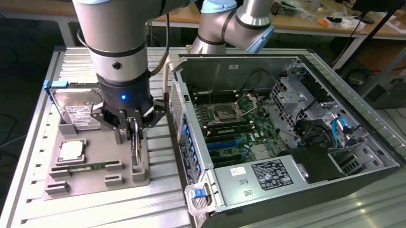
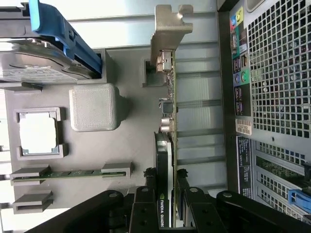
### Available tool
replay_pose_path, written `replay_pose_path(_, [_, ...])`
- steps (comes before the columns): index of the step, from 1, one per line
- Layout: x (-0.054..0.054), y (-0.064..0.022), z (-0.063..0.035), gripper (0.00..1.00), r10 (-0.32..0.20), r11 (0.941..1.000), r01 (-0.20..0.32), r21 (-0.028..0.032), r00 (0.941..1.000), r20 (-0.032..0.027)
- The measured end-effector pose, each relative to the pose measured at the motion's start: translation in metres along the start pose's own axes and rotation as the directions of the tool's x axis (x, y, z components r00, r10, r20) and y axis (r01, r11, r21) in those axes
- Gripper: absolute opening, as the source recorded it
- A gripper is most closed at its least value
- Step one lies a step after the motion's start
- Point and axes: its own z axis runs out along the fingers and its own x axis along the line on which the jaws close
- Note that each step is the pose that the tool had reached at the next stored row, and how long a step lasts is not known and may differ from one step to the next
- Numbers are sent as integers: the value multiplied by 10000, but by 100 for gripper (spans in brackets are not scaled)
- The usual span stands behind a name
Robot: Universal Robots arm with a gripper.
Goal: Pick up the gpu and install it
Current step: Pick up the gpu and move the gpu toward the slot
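my end effector (image 2: pixel 165 174) part-way closed, fingers (image 2: pixel 148 180) gripping both faces of the gpu (image 2: pixel 164 145), card standing on edge in its holder on the grey tray (image 1: pixel 95 178), tray on the slatted surface (image 1: pixel 159 202), just beside the open computer case (image 1: pixel 298 156)

A worktop (image 1: pixel 28 156) of ribbed pale metal slats is seen in the foreground, brightly lit at its near edge. Behind it a wooden bench (image 1: pixel 298 24) strewn with small clutter is set, and dark floor (image 1: pixel 19 71) is glimpsed beside it.
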Motion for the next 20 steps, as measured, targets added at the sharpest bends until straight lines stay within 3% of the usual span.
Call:
replay_pose_path(8, [-7,1,-157,27,-1,10000,1,1,10000,-7])
replay_pose_path(20, [-13,1,-282,27,0,10000,0,3,10000,-22])
